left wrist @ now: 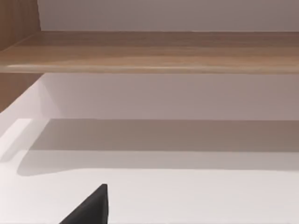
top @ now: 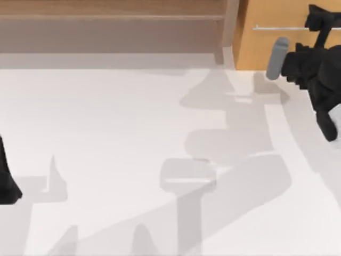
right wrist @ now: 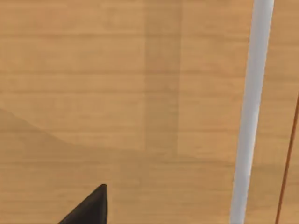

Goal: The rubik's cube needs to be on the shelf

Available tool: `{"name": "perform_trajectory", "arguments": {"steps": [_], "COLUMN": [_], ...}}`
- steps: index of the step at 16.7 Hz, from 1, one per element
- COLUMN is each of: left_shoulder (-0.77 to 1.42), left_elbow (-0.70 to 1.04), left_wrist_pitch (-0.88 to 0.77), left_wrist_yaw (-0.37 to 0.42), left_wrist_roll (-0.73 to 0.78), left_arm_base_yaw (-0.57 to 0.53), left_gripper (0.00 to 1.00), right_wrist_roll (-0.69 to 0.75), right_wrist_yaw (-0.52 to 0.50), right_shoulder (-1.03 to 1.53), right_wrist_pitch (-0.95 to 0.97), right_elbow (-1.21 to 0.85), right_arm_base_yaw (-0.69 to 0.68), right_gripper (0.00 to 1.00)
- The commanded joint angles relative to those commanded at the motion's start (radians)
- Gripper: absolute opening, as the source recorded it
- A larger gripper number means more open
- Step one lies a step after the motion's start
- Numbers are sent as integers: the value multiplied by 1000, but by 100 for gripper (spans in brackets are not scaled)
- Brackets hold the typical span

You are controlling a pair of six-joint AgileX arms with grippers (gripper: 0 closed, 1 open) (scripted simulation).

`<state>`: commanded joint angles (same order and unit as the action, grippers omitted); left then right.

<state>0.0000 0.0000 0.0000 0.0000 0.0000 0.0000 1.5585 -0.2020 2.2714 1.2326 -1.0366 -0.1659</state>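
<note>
Right arm: our right arm [top: 314,74] is up at the far right of the worktop, in front of the orange-tan cabinet [top: 266,48]. Its dark links overlap the cabinet's front in the top view.

Right jaws: we cannot tell how far they stand open. In the right wrist view a single dark fingertip [right wrist: 91,207] shows against the cabinet front [right wrist: 117,93], close to it, with the metal bar handle [right wrist: 250,116] running alongside.

Left arm: our left arm [top: 8,181] sits parked at the left edge of the worktop, well apart from the shelf.

Left jaws: we cannot tell their state either. One dark fingertip [left wrist: 91,210] shows in the left wrist view, above bare white worktop [left wrist: 187,196].

Shelf: the brown wooden shelf [top: 106,26] runs along the far side of the worktop, left of the cabinet, with its upright side post [top: 229,26] just beside the cabinet. From the left wrist view we see the flat board [left wrist: 154,51] edge-on, with a pale wall behind and shadow beneath.

Rubik's cube: we cannot tell where it is; it may be hidden by the right arm.

Worktop: white [top: 106,133], crossed by grey shadows of the arms.
</note>
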Motion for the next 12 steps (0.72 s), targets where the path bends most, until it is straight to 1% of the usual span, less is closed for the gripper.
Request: {"name": "perform_trajectory", "arguments": {"steps": [5, 12], "left_shoulder": [0, 0], "left_elbow": [0, 0], "left_wrist_pitch": [0, 0], "left_wrist_yaw": [0, 0], "left_wrist_roll": [0, 0], "left_arm_base_yaw": [0, 0], "left_gripper": [100, 100], "right_wrist_roll": [0, 0], "right_wrist_yaw": [2, 2], "right_shoulder": [11, 11], "right_wrist_pitch": [-13, -13], "right_elbow": [-25, -25], "right_arm_base_yaw": [2, 2], "right_gripper": [100, 47]}}
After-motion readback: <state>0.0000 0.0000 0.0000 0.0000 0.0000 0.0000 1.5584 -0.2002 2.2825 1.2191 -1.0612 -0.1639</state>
